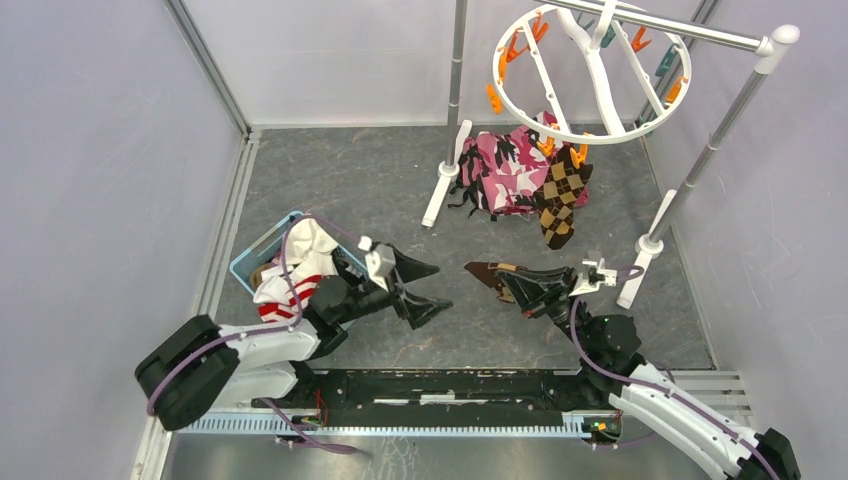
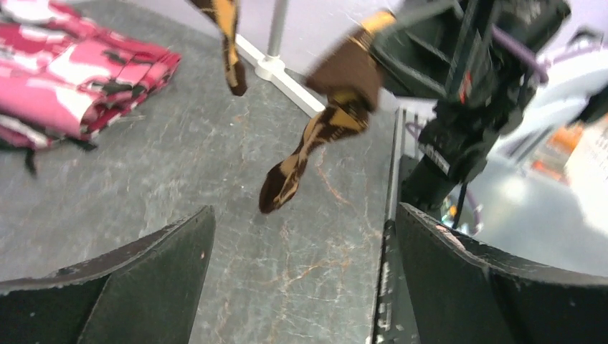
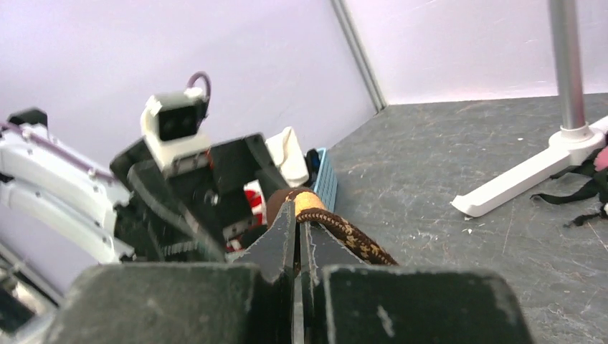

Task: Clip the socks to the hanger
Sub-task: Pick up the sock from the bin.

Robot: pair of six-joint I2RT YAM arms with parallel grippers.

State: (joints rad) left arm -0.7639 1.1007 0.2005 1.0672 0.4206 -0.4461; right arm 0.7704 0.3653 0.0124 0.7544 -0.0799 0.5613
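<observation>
Left hand (image 1: 443, 286): released, jaws spread wide, nothing between them; stationed low and well to the near-left of the hanger (image 1: 610, 140).

Right hand (image 1: 497, 275): clenched on a brown argyle sock (image 1: 483, 269) near its cuff. The sock dangles above the bench (image 1: 350, 170), well in front of the hanger.

A second argyle sock (image 1: 560, 200) hangs from the hanger's near rim. The remaining socks (image 1: 290, 275) sit in a blue basket (image 1: 250, 262), far to the hanger's near-left.

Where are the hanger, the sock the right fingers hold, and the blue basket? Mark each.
hanger (image 1: 598, 80): top external view, on its central crossbar.
held sock (image 2: 323, 129): left wrist view, on its dangling argyle leg.
blue basket (image 1: 262, 240): top external view, on its left rim.
</observation>
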